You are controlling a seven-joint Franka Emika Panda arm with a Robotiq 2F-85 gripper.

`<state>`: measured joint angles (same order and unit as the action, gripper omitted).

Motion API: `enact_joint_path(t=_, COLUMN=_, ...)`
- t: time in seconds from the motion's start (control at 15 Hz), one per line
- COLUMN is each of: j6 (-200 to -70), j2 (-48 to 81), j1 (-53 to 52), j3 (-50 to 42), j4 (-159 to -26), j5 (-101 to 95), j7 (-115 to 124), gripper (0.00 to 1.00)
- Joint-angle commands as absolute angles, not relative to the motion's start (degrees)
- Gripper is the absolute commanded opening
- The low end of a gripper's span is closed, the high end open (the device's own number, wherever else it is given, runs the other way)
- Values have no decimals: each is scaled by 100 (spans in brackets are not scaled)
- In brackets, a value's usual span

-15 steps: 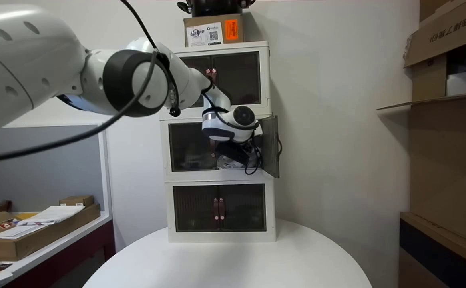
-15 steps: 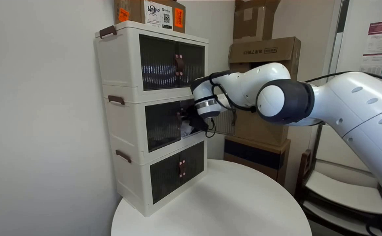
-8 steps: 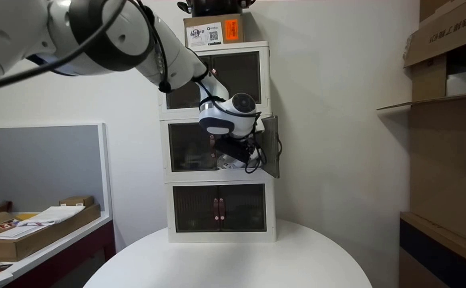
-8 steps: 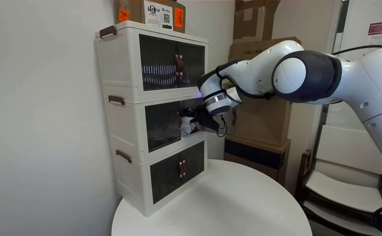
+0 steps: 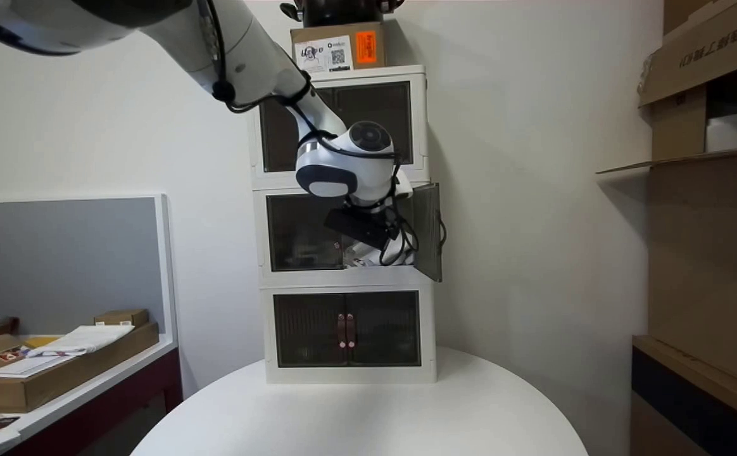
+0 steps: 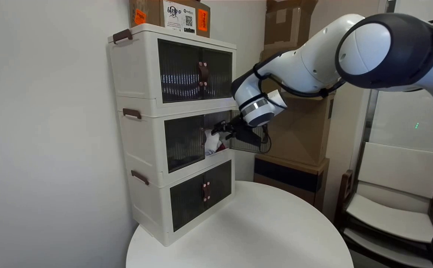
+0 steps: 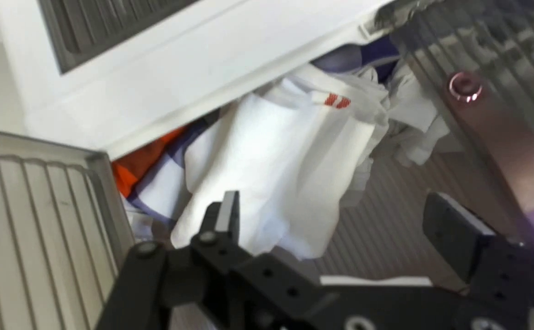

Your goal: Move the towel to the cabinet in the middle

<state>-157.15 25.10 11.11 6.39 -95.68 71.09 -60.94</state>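
The white towel with a small red mark lies crumpled inside the middle cabinet, near its front sill. It also shows in an exterior view. My gripper is open, its fingers wide apart with nothing between them. The left finger overlaps the towel's lower edge in the wrist view; contact cannot be told. In an exterior view the gripper is at the cabinet opening, tilted toward the towel. The cabinet's open door stands swung outward. In that view the hand and cables hide the fingers and part of the towel.
The cabinet's other door is closed. More cloths, orange and blue-white, lie beside the towel. Closed cabinets stand above and below. A round white table carries the stack. Cardboard boxes stand behind the open door.
The arm's elbow has risen, and the gripper has drawn back from inside the middle cabinet to its opening. The white towel stays inside and shows more.
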Motion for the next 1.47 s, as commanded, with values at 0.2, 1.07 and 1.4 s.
enact_joint_path(t=0.2, j6=-15577, j2=1167, j1=701, j3=13, j4=-11696, j5=5157, j7=-4365, gripper=100)
enact_joint_path(t=1.07, j6=-11973, j2=-593, j1=452, j3=-274, j4=-12814, j5=-98, j7=-1519, gripper=100)
enact_joint_path(t=1.4, j6=-12896, j2=-985, j1=281, j3=-109, j4=-13452, j5=-1062, j7=-1035, gripper=100)
